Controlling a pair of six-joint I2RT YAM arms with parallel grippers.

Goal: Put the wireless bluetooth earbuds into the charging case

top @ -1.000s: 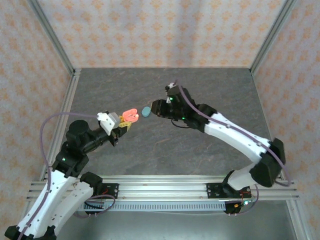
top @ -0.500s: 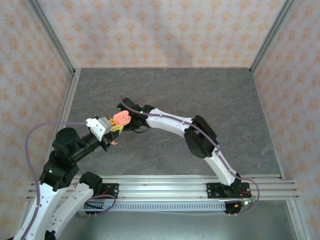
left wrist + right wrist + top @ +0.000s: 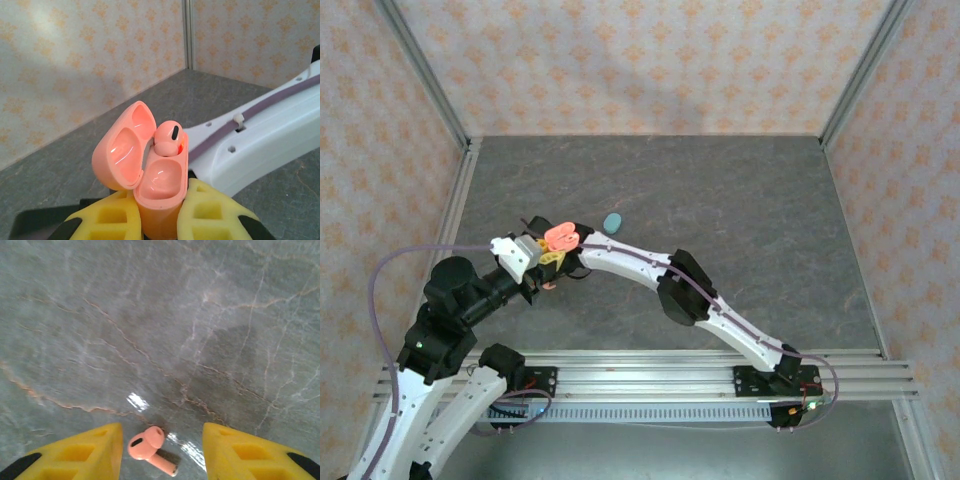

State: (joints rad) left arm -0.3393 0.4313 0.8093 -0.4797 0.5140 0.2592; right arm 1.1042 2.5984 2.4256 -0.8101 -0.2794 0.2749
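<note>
Pink earbud (image 3: 167, 139) seated in open pink case (image 3: 150, 192) clamped in left gripper (image 3: 160, 220), second pink earbud (image 3: 148, 444) loose on table (image 3: 200, 315) between parted jaws of right gripper (image 3: 162, 447), not yet grasped, other slot empty.

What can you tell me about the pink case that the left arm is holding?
The pink case looks like smooth, glossy plastic. It is held off the table, clamped at its base between the left arm's yellow fingers. Its lid is swung open to one side, showing two hollows. One pink earbud sits in the farther socket; the nearer socket is empty.
</note>
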